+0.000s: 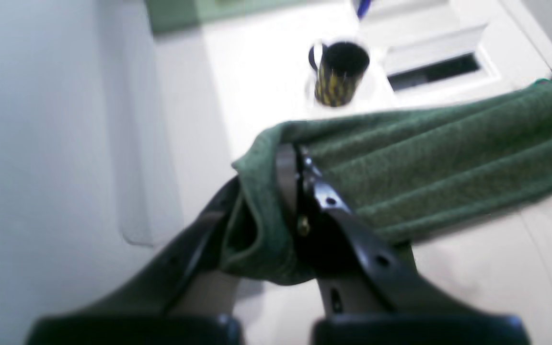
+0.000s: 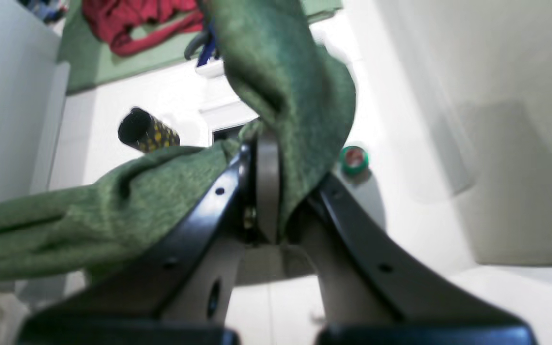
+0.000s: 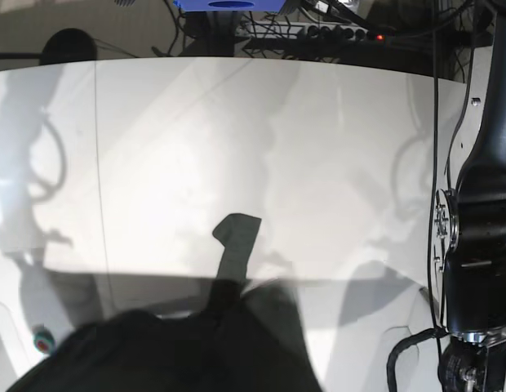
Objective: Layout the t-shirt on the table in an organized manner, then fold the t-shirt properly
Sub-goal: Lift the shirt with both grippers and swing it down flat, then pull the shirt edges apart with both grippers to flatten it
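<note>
Both pincers pinched the t-shirt (image 1: 429,163). The left pincer (image 1: 276,201) and right pincer (image 2: 276,191) held it stretched above the table (image 3: 237,147).

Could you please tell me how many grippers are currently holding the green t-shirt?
2. The left gripper pinches a folded edge of the t-shirt, with the cloth stretched away from it. The right gripper clamps another bunched part. The base view hides both grips.

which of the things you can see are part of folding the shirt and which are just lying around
Part of the job: t-shirt, table, left end effector and right end effector, both clamped on the shirt.

Lying about: black-and-yellow mug, red garment, green tape roll.
</note>
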Controlling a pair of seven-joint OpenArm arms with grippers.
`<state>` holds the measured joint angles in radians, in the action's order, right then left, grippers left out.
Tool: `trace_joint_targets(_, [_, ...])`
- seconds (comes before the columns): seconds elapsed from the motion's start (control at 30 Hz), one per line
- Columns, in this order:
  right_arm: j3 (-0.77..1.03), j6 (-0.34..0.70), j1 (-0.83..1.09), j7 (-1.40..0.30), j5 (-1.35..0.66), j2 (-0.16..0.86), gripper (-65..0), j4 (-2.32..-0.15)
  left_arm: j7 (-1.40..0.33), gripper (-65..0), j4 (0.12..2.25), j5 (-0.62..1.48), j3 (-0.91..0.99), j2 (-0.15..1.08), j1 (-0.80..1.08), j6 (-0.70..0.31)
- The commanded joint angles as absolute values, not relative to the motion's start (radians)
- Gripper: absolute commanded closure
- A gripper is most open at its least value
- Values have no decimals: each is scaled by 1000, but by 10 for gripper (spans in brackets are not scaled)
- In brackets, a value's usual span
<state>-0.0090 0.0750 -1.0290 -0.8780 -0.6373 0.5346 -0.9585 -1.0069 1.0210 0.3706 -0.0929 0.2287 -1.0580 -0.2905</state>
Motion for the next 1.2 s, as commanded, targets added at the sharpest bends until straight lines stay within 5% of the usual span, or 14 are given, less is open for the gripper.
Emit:
trace_joint_targets(0.0, [-2,65,-1044,-877,-619,555,-6,-1007,-1012,0,1072,343,-68,246,-1073,-282])
trace_joint_targets(0.23, [188,58,-607,-980,-616,509,-6,-1288,-1122,0,1402,337,97,275,-653,-282])
trace_joint_targets(0.47, [306,64,-173,-826,-613,384,-6,-1273,-987,0,1458,332,97,314,-176,-285])
trace_joint_targets(0.73, [263,65,-58,-705,-613,328,-6,-1081,-829,0,1360,199,107,320,24,-285])
trace_joint_targets(1.17, [266,65,76,-705,-619,326,-6,-1076,-823,0,1374,183,107,335,197,-285])
